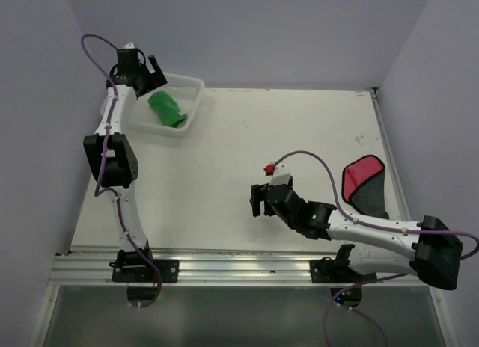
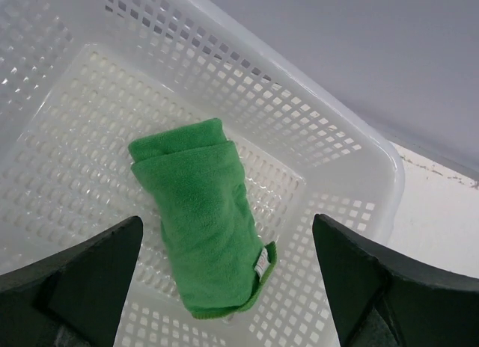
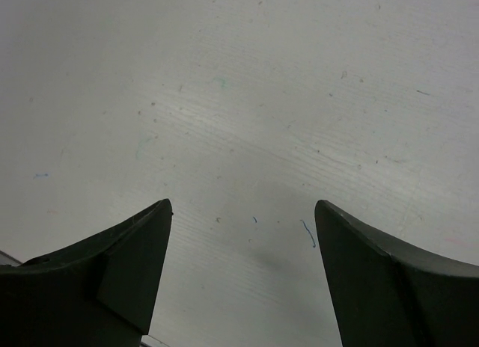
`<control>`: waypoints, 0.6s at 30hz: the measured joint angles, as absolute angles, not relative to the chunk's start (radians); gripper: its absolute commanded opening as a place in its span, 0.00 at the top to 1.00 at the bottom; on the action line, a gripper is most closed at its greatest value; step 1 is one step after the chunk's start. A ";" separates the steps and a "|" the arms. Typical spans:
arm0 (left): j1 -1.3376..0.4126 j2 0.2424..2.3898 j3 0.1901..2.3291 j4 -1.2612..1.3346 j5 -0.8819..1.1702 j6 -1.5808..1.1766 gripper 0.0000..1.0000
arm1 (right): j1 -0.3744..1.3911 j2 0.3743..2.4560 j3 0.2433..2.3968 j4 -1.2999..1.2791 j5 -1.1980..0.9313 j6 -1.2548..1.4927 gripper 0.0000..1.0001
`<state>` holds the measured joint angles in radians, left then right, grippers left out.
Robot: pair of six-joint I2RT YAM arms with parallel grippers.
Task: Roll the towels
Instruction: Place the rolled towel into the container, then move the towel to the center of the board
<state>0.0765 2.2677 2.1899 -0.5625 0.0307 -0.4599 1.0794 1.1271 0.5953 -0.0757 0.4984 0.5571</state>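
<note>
The left gripper (image 2: 226, 220), at the upper left of the top view, hangs with jaws spread wide above the white mesh basket (image 2: 359, 182). In it the green towel (image 2: 206, 220) lies rolled and untouched. The right gripper (image 1: 258, 201), lower centre, is also wide open over the bare table (image 1: 247, 137) and holds nothing, while the red towel (image 1: 363, 179) lies spread near the right edge, grey underside partly showing.

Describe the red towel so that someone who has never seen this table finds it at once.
On the white table, look to the right edge, just beyond the right arm. The red towel lies there spread flat, its dark grey side showing at the near end. The only other cloth, the green towel, sits bundled in the white basket at the far left corner.
</note>
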 measured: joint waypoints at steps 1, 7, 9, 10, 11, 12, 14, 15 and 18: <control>0.076 2.245 2.171 -0.556 0.031 -0.456 0.00 | 1.078 1.124 0.602 -0.088 0.505 0.557 0.18; 0.076 2.063 1.986 -0.544 0.034 -0.440 0.00 | 1.065 1.111 0.638 -0.144 0.526 0.551 0.15; 0.076 1.992 1.919 -0.530 0.036 -0.431 0.00 | 1.054 1.105 0.646 -0.155 0.532 0.548 0.14; 0.076 1.955 1.888 -0.530 0.036 -0.426 0.00 | 1.046 1.101 0.649 -0.163 0.533 0.548 0.13; 0.075 1.919 1.859 -0.525 0.034 -0.423 0.00 | 1.038 1.097 0.651 -0.170 0.533 0.547 0.13; 0.072 1.882 1.831 -0.519 0.032 -0.420 0.00 | 1.027 1.091 0.651 -0.175 0.532 0.545 0.13; 0.064 1.811 1.777 -0.505 0.026 -0.407 0.00 | 1.006 1.076 0.651 -0.189 0.532 0.542 0.12; 0.058 1.773 1.746 -0.493 0.023 -0.403 0.00 | 0.993 1.065 0.651 -0.199 0.532 0.540 0.12; 0.032 1.660 1.638 -0.456 0.017 -0.396 0.00 | 0.943 1.030 0.653 -0.231 0.530 0.533 0.12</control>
<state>0.0322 1.6604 1.6382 -0.4557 0.0170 -0.3958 0.9432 1.0302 0.6525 -0.2306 0.5297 0.5331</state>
